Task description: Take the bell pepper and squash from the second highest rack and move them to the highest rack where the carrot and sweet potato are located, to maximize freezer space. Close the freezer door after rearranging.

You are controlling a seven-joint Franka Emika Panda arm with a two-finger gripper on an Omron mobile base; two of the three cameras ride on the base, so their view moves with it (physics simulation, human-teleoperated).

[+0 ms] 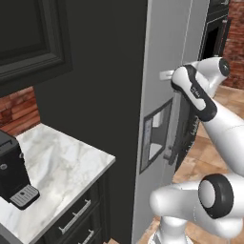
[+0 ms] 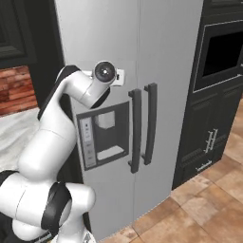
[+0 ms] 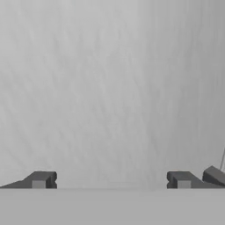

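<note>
We see the freezer (image 2: pixel 114 57) standing shut as a tall silver-grey cabinet, its left panel the freezer door (image 2: pixel 97 42) with a dispenser recess (image 2: pixel 105 135) at about 7 o'clock from the arm's wrist and a long dark bar handle (image 2: pixel 135 130) just right of that recess. A second matching handle (image 2: pixel 151 123) hangs just beside it on the neighbouring door. At 3 o'clock from the freezer we see a black oven cabinet (image 2: pixel 220 57); at 9 o'clock lies the marble bench (image 1: pixel 57 167) carrying a dark coffee machine (image 1: pixel 12 171). In the hand view our end effector (image 3: pixel 110 180) faces the door's plain grey face very closely, its fingertips (image 3: pixel 41 179) spread wide apart with nothing between them.
</note>
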